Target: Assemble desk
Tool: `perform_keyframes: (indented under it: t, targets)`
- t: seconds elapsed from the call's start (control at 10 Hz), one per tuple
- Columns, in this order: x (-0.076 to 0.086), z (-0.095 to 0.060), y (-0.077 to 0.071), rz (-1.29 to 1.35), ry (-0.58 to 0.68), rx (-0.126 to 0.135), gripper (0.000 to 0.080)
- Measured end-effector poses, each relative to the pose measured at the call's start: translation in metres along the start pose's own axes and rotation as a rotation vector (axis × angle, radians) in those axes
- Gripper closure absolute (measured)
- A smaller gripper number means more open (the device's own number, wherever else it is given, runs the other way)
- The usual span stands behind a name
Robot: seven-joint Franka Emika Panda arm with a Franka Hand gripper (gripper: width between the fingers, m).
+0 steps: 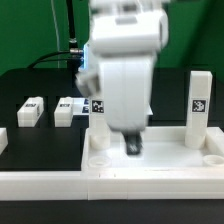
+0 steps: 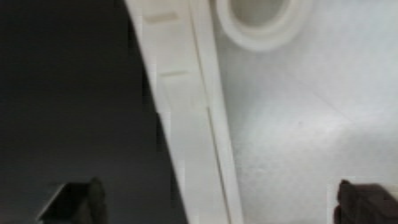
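- Your gripper [image 1: 132,147] hangs with its fingers [image 2: 75,202] spread wide, holding nothing.
- The desk slab [image 1: 170,152] lies flat just under it, sockets up.
- Its long side runs along the bench edge nearest the exterior view.

Large white plastic rectangular desk slab with raised rim [image 1: 170,152]: plain white; its round socket [image 2: 263,20] shaded grey | white square upright post leg at slab's corner [image 1: 199,120]: black-and-white tag | nearer lying leg [image 1: 64,110] and farther lying leg [image 1: 30,110] beyond slab: white, black-and-white tags | table beside slab [image 1: 45,145]: black | robot arm housing above slab [image 1: 125,70]: white | fingertips [image 2: 75,205]: black
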State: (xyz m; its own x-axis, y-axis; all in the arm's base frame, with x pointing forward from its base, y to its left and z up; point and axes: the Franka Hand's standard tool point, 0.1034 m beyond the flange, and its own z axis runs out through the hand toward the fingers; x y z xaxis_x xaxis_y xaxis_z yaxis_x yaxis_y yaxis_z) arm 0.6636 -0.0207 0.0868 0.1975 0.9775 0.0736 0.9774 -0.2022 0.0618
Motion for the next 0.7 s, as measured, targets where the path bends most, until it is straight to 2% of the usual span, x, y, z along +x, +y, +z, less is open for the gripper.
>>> perform_keyframes:
  t: [0.1, 0.2, 0.7]
  targets:
    - [-0.015, -0.018, 0.004, 0.012, -0.013, 0.009, 0.0151]
    - [-0.027, -0.028, 0.009, 0.085, -0.02, 0.001, 0.0151]
    - [-0.026, -0.023, 0.007, 0.44, -0.019, 0.003, 0.0151]
